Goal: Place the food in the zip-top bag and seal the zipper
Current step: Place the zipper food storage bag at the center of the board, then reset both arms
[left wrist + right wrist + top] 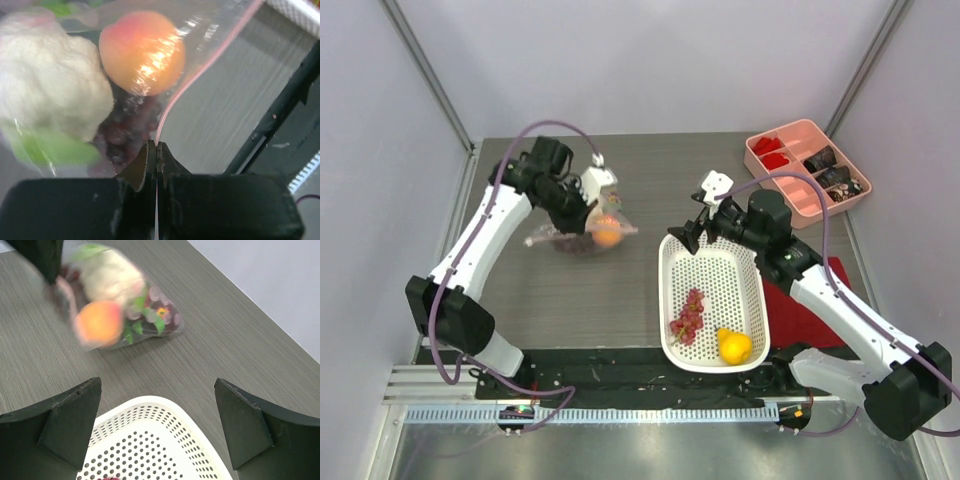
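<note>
The zip-top bag (570,240) hangs lifted at its mouth edge over the left of the table, with my left gripper (600,207) shut on it. Inside it show a peach (142,52), a white bulb (50,85) and dark grapes (125,131). The zipper (200,70) runs as a thin pink line down into the shut left gripper (156,146). My right gripper (688,236) stands open and empty over the far rim of the white basket (150,404), with the bag (165,320) beyond it. Purple grapes (688,316) and a yellow lemon (734,346) lie in the basket.
The white basket (664,290) sits at centre right. A folded red cloth (802,312) lies under the right arm. A pink divided tray (798,127) stands at the back right corner. Grey walls close the table's left, back and right sides.
</note>
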Motion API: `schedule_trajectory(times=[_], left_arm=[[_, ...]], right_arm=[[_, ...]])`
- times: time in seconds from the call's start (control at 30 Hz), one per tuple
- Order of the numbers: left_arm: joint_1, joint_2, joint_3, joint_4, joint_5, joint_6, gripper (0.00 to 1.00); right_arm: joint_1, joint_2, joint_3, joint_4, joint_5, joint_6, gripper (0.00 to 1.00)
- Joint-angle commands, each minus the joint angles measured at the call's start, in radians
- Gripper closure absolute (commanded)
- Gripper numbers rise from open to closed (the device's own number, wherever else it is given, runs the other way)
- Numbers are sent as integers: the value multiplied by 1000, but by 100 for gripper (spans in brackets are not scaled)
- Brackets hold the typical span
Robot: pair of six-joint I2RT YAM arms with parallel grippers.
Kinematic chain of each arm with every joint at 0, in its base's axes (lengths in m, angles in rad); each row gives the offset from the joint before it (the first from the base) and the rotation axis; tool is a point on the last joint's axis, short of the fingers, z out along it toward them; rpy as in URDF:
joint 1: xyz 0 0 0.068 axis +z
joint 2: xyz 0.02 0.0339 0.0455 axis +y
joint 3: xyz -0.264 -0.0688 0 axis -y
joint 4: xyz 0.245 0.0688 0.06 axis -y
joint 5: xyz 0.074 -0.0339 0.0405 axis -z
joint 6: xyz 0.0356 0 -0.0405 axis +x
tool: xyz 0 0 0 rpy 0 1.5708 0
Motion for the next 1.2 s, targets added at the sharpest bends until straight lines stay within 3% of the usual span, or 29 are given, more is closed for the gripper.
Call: schedule_trajectory(times=[0.0,0.3,0.4,0.47,0.5,0.63,0.67,0.77,0.93,1.0,1.17], left_arm=[[-8,-105,-221,136,-36,112,100],[-8,-148,-345,208,4,14,100],[-12,-167,-354,183,50,0,89],[-25,-196,-360,156,53,-3,76],[-32,-208,-358,147,51,-11,62],[-31,-275,-316,84,68,-71,34],[-29,-288,-305,84,55,-124,29],[12,-328,-234,91,53,-247,0],[144,-331,-51,116,53,-433,0],[191,-326,-32,149,16,-546,0],[261,-317,-44,137,-112,-626,0]], right_arm=[[-2,-44,25,-14,37,1,0],[-6,-79,52,-142,81,1,0],[-4,-96,67,-202,100,5,0],[-6,-114,81,-245,119,10,0],[-6,-120,87,-261,126,19,0],[-4,-146,114,-333,156,36,0],[-4,-157,125,-357,164,42,0],[-4,-185,144,-396,199,68,0],[-4,-220,176,-448,300,146,0],[-6,-231,186,-460,348,180,0],[-114,-246,197,-500,341,335,1]])
